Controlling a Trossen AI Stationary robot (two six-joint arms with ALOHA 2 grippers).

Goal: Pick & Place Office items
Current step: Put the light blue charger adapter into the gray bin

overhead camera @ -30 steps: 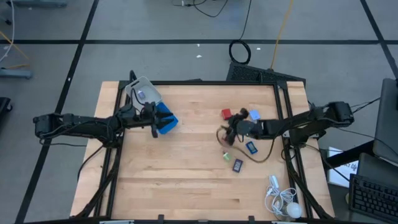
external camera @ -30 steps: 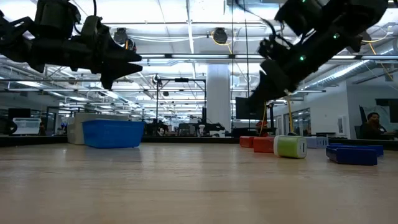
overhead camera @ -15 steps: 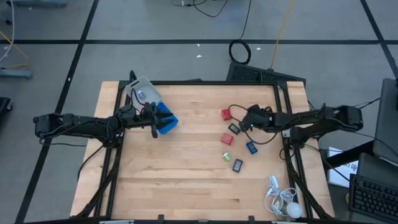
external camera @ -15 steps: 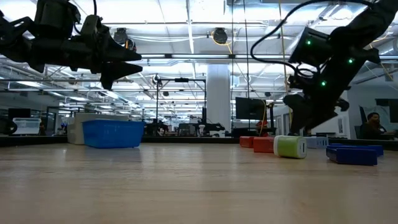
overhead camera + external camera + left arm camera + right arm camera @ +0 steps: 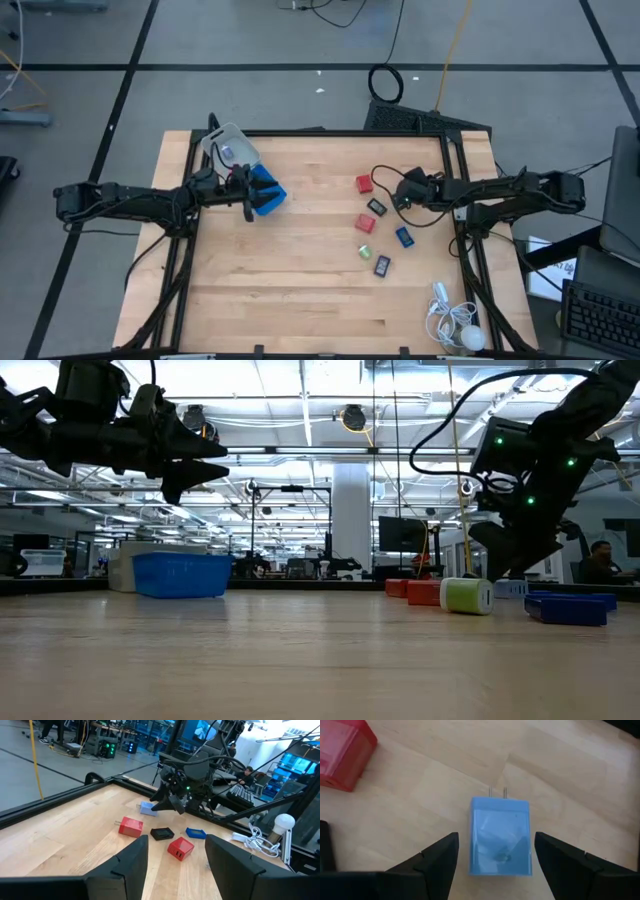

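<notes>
Shifted from the bench's (image 5: 300,300) middle toward its right edge: right end effector (image 5: 402,191), fingers spread, poised over a pale blue plug (image 5: 500,836) lying flat on pale wood. Left end effector (image 5: 248,190) parted, empty, above the blue tray (image 5: 268,190). Beyond, an open lit hall with a white pillar (image 5: 351,520).

No text or label can be read

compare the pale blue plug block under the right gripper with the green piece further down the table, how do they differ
The pale blue plug block lies flat between the open right gripper, prongs showing; the green piece sits alone with no gripper near. The blue one is boxy, the green one rounded. Both rest on the wooden table.
</notes>
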